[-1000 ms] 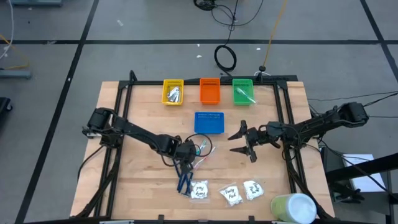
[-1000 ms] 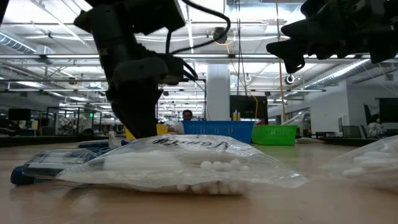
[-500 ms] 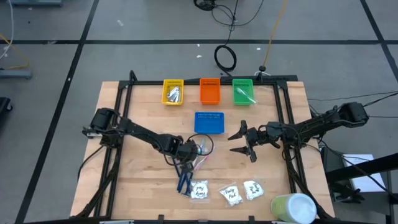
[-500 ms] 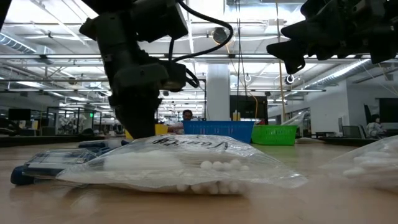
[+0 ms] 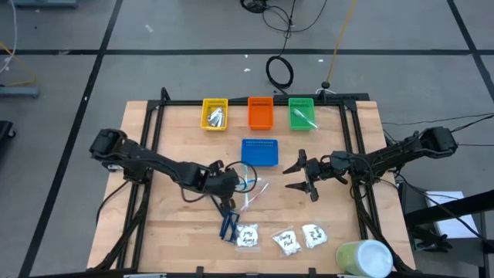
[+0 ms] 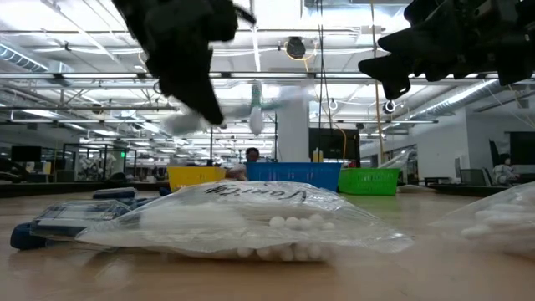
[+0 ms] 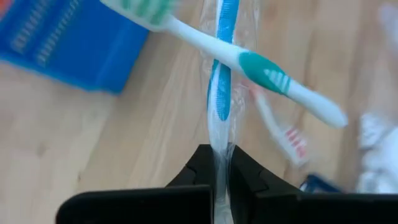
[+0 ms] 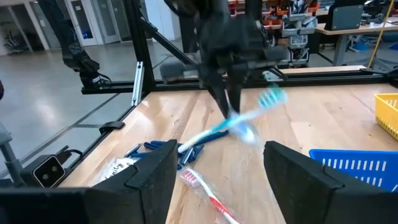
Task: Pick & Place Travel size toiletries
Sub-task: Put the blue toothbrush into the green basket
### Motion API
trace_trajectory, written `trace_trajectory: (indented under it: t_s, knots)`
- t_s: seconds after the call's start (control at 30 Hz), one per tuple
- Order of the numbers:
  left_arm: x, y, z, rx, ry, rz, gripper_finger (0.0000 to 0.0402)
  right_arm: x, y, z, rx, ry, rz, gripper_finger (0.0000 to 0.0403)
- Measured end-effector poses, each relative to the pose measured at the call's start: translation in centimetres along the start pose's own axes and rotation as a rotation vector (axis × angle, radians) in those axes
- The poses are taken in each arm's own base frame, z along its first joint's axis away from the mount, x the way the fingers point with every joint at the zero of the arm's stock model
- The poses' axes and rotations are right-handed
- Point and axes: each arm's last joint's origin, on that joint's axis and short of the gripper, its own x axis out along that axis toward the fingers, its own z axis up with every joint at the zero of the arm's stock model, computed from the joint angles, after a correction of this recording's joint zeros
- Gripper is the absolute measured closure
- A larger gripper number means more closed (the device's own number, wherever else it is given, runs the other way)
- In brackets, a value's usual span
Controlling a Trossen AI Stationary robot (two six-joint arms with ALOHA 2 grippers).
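Left gripper is clamped on a clear-wrapped blue-and-white toothbrush, jaws closed tight on the wrapper's end, held above the wooden table near its middle, just in front of the blue tray. Second toothbrush with teal grip crosses the held one in the left wrist view; can't tell if it is lifted along or lying beneath. Red-and-white toothbrush lies on the table below. Dark blue razors lie on the table near the front, just beside three white bags with dark print in a row. Silvery packets sit in the yellow tray; orange tray and green tray stand beside it along the far side. Right gripper hovers right of centre, jaws wide apart, holding nothing. Pale green-and-white cylinder stands at the front right corner.
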Motion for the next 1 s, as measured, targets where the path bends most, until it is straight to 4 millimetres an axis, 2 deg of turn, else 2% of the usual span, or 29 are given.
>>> trace_trajectory:
  t_s: [0.2, 0.37, 0.53, 0.73, 0.83, 1.0]
  knots:
    - [-1.5, 0.0, 0.8, 0.008, -0.084, -0.021, 0.0396, 0.2, 0.0, -0.3, 0.015, 0.015, -0.002, 0.0177]
    - [-1.4, 0.3, 1.0, 0.020, -0.099, 0.013, 0.0398, 0.5, -0.1, -0.7, 0.017, 0.031, -0.012, 0.0177]
    - [-1.6, 0.2, 2.1, 0.078, -0.221, 0.058, 0.0395, 1.0, -0.4, -0.6, 0.007, -0.030, -0.075, 0.0177]
    - [-2.3, -0.6, 4.1, 0.186, -0.434, 0.010, 0.0395, 1.6, -0.4, -0.2, -0.026, -0.157, -0.063, 0.0177]
    - [-2.5, -0.6, 4.9, 0.204, -0.496, -0.067, 0.0397, 1.9, -0.5, -0.4, -0.030, -0.186, -0.088, 0.0176]
    - [-1.5, -0.4, 5.9, 0.187, -0.551, -0.179, 0.0396, 2.8, -0.5, 0.0, -0.021, -0.258, -0.085, 0.0176]
